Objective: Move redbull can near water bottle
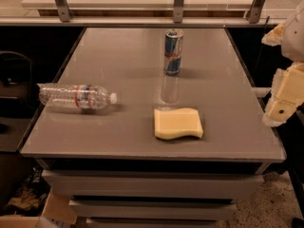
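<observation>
The redbull can stands upright on the grey table, toward the back and a little right of the middle. The water bottle lies on its side near the table's left edge, its white cap pointing right. The gripper hangs at the right edge of the view, beside the table's right side, well to the right of the can and in front of it, and far from the bottle. It holds nothing that I can see.
A yellow sponge lies flat near the table's front edge, in front of the can. A railing with metal posts runs behind the table. Cardboard boxes sit on the floor at the lower left.
</observation>
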`<state>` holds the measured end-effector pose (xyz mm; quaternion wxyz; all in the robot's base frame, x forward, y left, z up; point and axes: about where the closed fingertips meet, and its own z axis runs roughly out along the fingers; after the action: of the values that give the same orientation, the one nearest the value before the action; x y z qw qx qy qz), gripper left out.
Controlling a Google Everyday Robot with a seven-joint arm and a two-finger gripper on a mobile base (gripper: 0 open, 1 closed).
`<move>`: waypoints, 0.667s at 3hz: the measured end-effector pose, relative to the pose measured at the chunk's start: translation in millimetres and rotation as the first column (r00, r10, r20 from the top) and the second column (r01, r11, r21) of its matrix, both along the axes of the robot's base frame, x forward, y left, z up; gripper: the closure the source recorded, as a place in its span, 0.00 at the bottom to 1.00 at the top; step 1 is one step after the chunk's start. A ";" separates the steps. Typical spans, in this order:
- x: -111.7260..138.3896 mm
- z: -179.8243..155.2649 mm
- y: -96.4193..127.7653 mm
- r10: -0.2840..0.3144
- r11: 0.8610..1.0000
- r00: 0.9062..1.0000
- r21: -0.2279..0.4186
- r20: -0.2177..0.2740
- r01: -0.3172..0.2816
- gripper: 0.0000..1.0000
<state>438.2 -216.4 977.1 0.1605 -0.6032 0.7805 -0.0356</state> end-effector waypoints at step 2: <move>16.1 0.2 5.6 0.031 0.997 0.999 0.065 0.030 -0.033 0.00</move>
<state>454.3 -210.8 977.3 0.1920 -0.6093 0.7692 -0.0162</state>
